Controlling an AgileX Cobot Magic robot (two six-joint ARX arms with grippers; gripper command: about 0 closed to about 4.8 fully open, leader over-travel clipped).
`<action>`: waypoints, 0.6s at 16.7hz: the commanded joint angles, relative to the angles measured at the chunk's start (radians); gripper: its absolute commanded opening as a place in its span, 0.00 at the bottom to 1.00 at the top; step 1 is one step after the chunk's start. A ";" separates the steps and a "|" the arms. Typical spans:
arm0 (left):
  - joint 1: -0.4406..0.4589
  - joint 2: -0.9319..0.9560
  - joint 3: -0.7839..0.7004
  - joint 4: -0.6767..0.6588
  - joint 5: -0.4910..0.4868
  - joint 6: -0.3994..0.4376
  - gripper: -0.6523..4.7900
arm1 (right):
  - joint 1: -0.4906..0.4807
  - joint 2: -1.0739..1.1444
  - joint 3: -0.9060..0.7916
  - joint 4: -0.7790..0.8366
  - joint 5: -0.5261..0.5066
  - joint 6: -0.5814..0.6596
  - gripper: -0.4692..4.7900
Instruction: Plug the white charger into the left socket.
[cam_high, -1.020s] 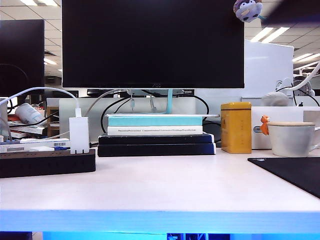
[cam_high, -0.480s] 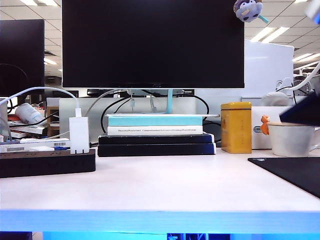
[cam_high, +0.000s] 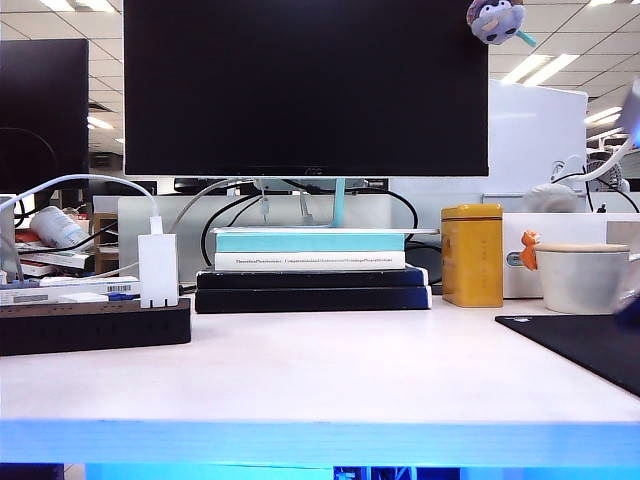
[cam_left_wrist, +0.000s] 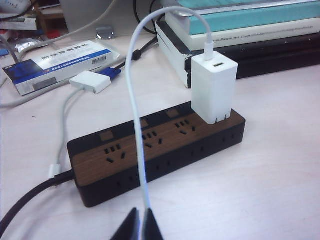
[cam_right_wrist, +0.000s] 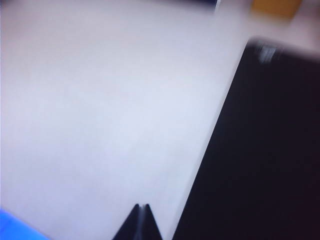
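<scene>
The white charger stands upright, plugged into the end outlet of the black power strip, the end nearest the books. The strip's other outlets are empty; which one is the left socket I cannot tell. The charger's thin white cable arcs up over the strip and runs down into my left gripper, which is shut on it just in front of the strip. My right gripper is shut and empty, low over the table beside the black mat.
A stack of books sits under the monitor right beside the strip. A yellow tin and a white mug stand at the back right, with the mat in front. A blue-white box and loose cables lie behind the strip.
A dark blur of the right arm has dropped from the top right corner down the right edge of the exterior view. The charger and strip have not moved.
</scene>
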 joint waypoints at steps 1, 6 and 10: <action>0.001 0.000 -0.005 -0.003 0.005 0.004 0.19 | 0.002 -0.002 0.000 0.018 0.000 0.005 0.09; 0.001 0.000 -0.005 -0.003 0.004 0.003 0.19 | 0.002 -0.002 0.000 0.017 0.000 0.005 0.09; 0.001 0.000 -0.005 -0.003 0.004 0.003 0.19 | 0.002 -0.005 -0.003 0.018 0.000 0.005 0.09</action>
